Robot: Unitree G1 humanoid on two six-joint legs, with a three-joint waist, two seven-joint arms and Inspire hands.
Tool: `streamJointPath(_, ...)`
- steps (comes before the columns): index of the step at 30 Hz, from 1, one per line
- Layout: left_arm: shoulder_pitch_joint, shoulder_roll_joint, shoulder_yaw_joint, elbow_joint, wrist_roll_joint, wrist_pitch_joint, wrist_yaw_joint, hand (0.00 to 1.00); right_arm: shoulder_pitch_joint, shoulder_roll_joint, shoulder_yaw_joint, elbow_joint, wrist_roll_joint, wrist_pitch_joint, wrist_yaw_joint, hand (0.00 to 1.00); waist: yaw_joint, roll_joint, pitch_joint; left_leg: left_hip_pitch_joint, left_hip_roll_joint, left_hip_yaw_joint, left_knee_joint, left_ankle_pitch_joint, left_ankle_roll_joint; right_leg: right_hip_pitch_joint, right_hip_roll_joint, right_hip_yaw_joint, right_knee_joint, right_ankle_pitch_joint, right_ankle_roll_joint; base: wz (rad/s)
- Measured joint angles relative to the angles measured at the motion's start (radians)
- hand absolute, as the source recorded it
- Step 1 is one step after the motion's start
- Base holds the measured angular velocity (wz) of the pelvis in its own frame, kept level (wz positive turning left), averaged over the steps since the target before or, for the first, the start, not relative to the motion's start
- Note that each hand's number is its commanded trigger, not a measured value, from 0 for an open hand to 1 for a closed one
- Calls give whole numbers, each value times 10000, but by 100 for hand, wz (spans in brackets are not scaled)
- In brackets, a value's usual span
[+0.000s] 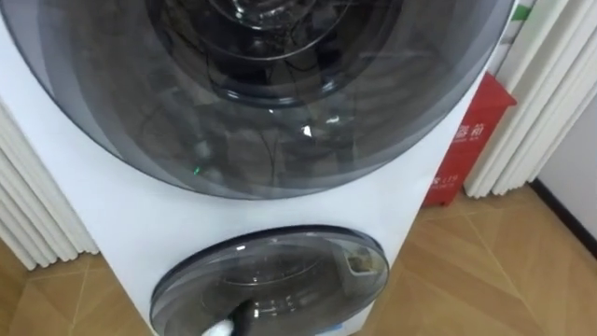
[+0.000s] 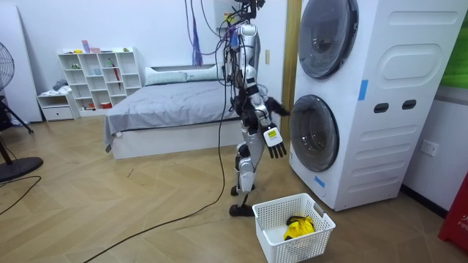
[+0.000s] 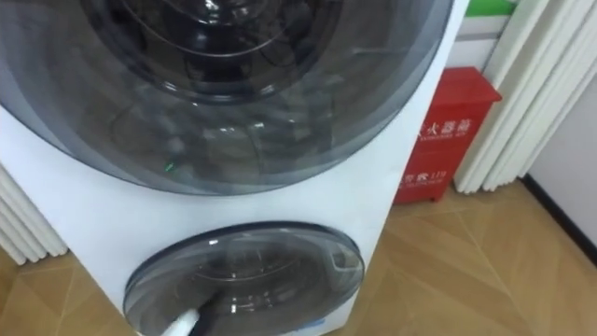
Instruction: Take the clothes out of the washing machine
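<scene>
Room view: robot standing at washing machine (image 2: 365, 102), centre frame | lower door (image 2: 314, 133) looking closed | yellow clothes (image 2: 298, 228) lying in white basket (image 2: 292, 226), bottom centre | one robot hand (image 2: 273, 141) hanging fingers relaxed, other reaching doorward, grip unreadable | stage unclear

Floor (image 2: 110, 212): wood laid in a herringbone pattern, running from the bed side of the room to the washing machines.
White basket (image 2: 294, 228): stands on the floor in front of the stacked washing machines, near the robot's feet; a yellow garment (image 2: 298, 227) lies inside it.
Washing machine stack (image 2: 365, 109): white, stands on the floor at the room view's right, two round doors facing the robot.
Bed (image 2: 168, 109): grey cover, stands on the floor behind the robot.
Red box (image 3: 438, 140): stands on the floor beside the machines, against white curtain folds.
</scene>
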Motion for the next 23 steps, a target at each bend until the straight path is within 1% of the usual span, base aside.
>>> streamJointPath(1, 86, 141, 876, 1078, -52, 137, 194, 0, 104, 6, -232, -11, -13, 137, 3, 0, 259, 3, 3, 144, 14, 11, -72, -16, -29, 91, 31, -7, -63, 7, -11, -24)
streamJointPath(2, 221, 295, 1560, 2035, -62, 340, 416, 0, 178, -7, -319, 2, 20, 266, 7, 0, 422, 40, -20, 254, 20, 31, -83, -37, -62, 218, 39, -50, -146, 7, -16, -17)
streamJointPath(3, 359, 447, 1950, 2857, -64, 589, 455, 0, 246, -59, -403, 9, 114, 355, 25, 0, 567, 112, -56, 363, 37, 30, -84, -71, -73, 315, 48, -122, -144, 6, -16, 0)
streamJointPath(4, 476, 489, 2074, 3073, -66, 750, 423, 0, 260, -86, -433, 19, 115, 392, 30, 0, 646, 168, -91, 414, 40, 29, -84, -84, -75, 361, 48, -199, -137, 6, -16, 0)
streamJointPath(5, 848, 490, 2298, 3254, -106, 1030, 253, 0, 271, -122, -508, 24, 118, 472, 55, 0, 711, 257, -112, 544, 35, 24, -90, -116, -72, 476, 40, -344, -149, 5, -17, 0)
streamJointPath(6, 1008, 450, 2368, 3322, -137, 1147, 163, 0, 267, -123, -543, 26, 102, 488, 76, 0, 769, 311, -104, 587, 27, 3, -94, -123, -66, 538, 30, -431, -147, -3, -26, 6)
streamJointPath(7, 1294, 332, 2560, 3541, -250, 1343, -7, 0, 230, -107, -597, 31, 99, 523, 93, 0, 837, 345, -94, 627, 8, -18, -98, -133, -51, 589, 3, -496, -125, -30, -62, 10)
streamJointPath(8, 1426, 78, 2862, 3881, -512, 1607, -219, 0, 194, -68, -623, 117, 138, 525, 124, 0, 880, 368, -96, 654, -30, -39, -95, -143, -37, 649, -34, -491, -152, -66, -57, 9)
streamJointPath(9, 1465, -66, 3024, 4020, -685, 1780, -334, 0, 201, -36, -632, 209, 203, 527, 133, 0, 905, 350, -82, 662, -57, -52, -92, -147, -30, 679, -64, -485, -155, -111, -48, 6)
streamJointPath(10, 1535, -351, 3280, 4167, -1091, 2077, -512, 0, 97, 22, -652, 420, 370, 538, 134, 0, 1019, 390, -69, 656, -83, -53, -71, -171, -14, 708, -97, -484, -144, -172, -50, 9)
streamJointPath(11, 1649, -639, 3540, 4170, -1480, 2318, -695, 0, 116, 85, -662, 584, 566, 578, 128, 0, 1064, 386, -68, 647, -85, -125, -39, -187, -15, 764, -101, -508, -149, -187, -55, 13)
streamJointPath(12, 1687, -741, 3624, 4185, -1649, 2413, -784, 0, 155, 114, -668, 633, 665, 608, 117, 0, 1060, 394, -53, 652, -85, -187, -7, -189, -18, 812, -98, -506, -150, -188, -57, 23)
streamJointPath(13, 1732, -909, 3859, 4191, -1898, 2577, -937, 0, 225, 156, -683, 770, 828, 676, 79, 0, 1063, 373, -54, 642, -86, -312, 76, -215, -39, 883, -95, -486, -130, -220, -56, 24)
streamJointPath(14, 1741, -1008, 3965, 4188, -2203, 2710, -1029, 0, 221, 214, -783, 894, 1120, 772, 19, 0, 1063, 348, -40, 616, -88, -391, 116, -223, -54, 946, -91, -499, -131, -262, -71, 21)
streamJointPath(15, 1714, -1115, 4108, 4176, -2415, 2819, -1035, 0, 218, 278, -897, 989, 1374, 782, -21, 0, 1056, 333, -44, 615, -88, -431, 172, -257, -84, 991, -96, -604, -131, -327, -84, 11)
streamJointPath(17, 1609, -1222, 4249, 4157, -2438, 2878, -1132, 0, 191, 299, -984, 1135, 1470, 782, -18, 0, 1037, 310, -45, 501, -80, -477, 394, -355, -111, 999, -114, -737, -112, -457, -133, 7)
streamJointPath(20, 1414, -1237, 4277, 3992, -2441, 2975, -1218, 0, 166, 298, -984, 1181, 1709, 859, 10, 0, 993, 302, -61, 294, -69, -575, 680, -424, -172, 985, -119, -812, -130, -676, -235, 9)
streamJointPath(23, 1252, -1244, 4274, 3761, -2534, 2995, -1200, 0, 166, 298, -979, 1206, 2129, 1010, 98, 0, 973, 297, -83, 290, -57, -703, 776, -430, -211, 1016, -119, -995, -114, -791, -278, 14)
